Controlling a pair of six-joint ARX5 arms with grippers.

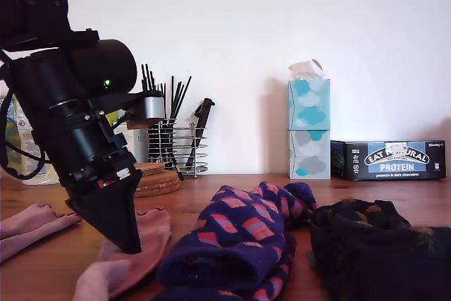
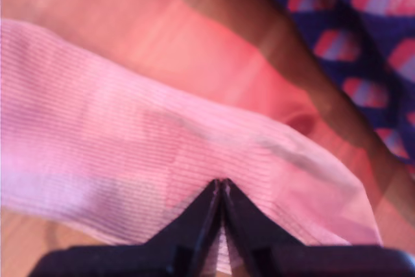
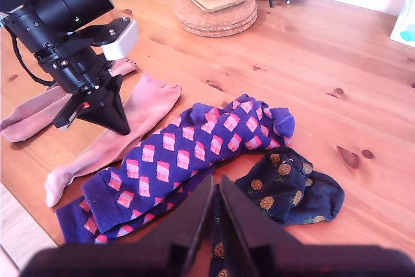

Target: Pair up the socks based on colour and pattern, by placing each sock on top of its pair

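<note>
- My first gripper point(image 2: 220, 189) has its jaws together, tips down on the nearer pink sock point(image 3: 123, 137); whether fabric is pinched between them, I cannot tell.
- That sock lies on the wooden table point(image 3: 337, 50) just beside the navy diamond socks point(image 3: 188, 154); the other pink sock point(image 3: 35, 113) lies close by, apart from it.
- My second gripper point(image 3: 216, 189) hangs closed and empty above the dark dotted socks point(image 3: 292, 186).
- Navy and dark pairs look stacked; the pink pair looks like the step in hand.
- Next likely calls for a firm pinch, a lift, and a carry onto the other pink sock.
</note>
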